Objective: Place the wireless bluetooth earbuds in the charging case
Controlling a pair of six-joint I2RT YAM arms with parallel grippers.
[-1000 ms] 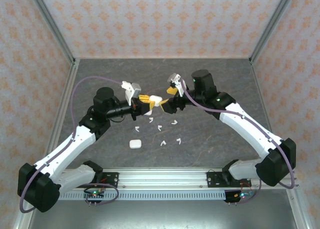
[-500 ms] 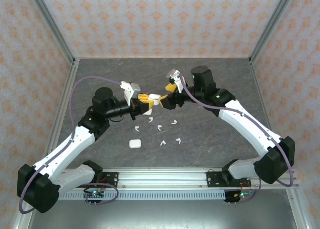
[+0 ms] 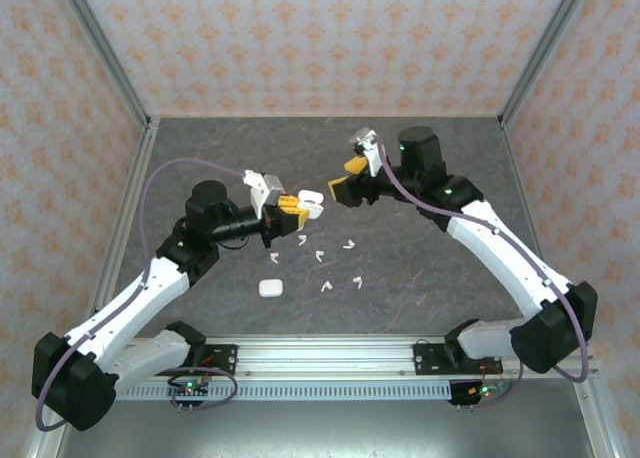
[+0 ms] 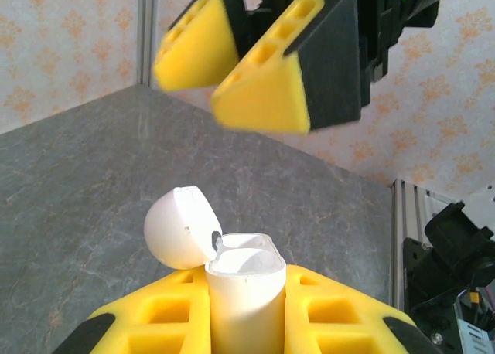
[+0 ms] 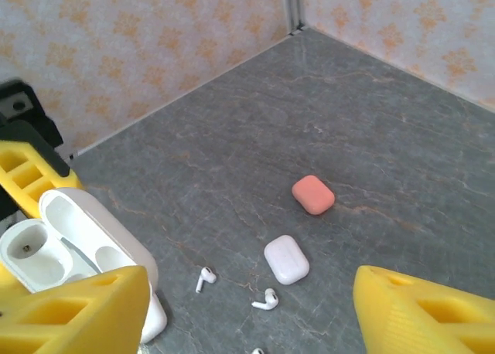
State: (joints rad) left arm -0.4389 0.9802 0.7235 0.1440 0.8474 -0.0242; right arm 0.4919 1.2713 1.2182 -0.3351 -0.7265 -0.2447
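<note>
Top external, left arm: the left gripper point(image 3: 288, 206) is clamped on the white charging case point(image 3: 308, 200), held above the table point(image 3: 430, 278) with its lid flipped up.
Top external, right arm: the right gripper point(image 3: 343, 178) hangs just beside the case, spread open and carrying nothing.
Top external, table: six white earbuds point(image 3: 319, 255) lie scattered below the grippers, with a closed white case point(image 3: 270, 288) near them.
Left wrist: yellow fingers point(image 4: 131, 323) squeeze the charging case point(image 4: 244, 292) from both sides. The lid point(image 4: 182, 226) is hinged back and the right gripper point(image 4: 255, 68) is above it.
Right wrist: fingers point(image 5: 77, 315) are set wide with loose earbuds and a closed white case in view between them. Both wells point(image 5: 31, 250) of the held case look empty. A pink case point(image 5: 313, 194) lies beside the closed white one.
Progress: the case is open and presented. By the look of it no earbud is seated yet, so picking up and inserting is all left to do.
</note>
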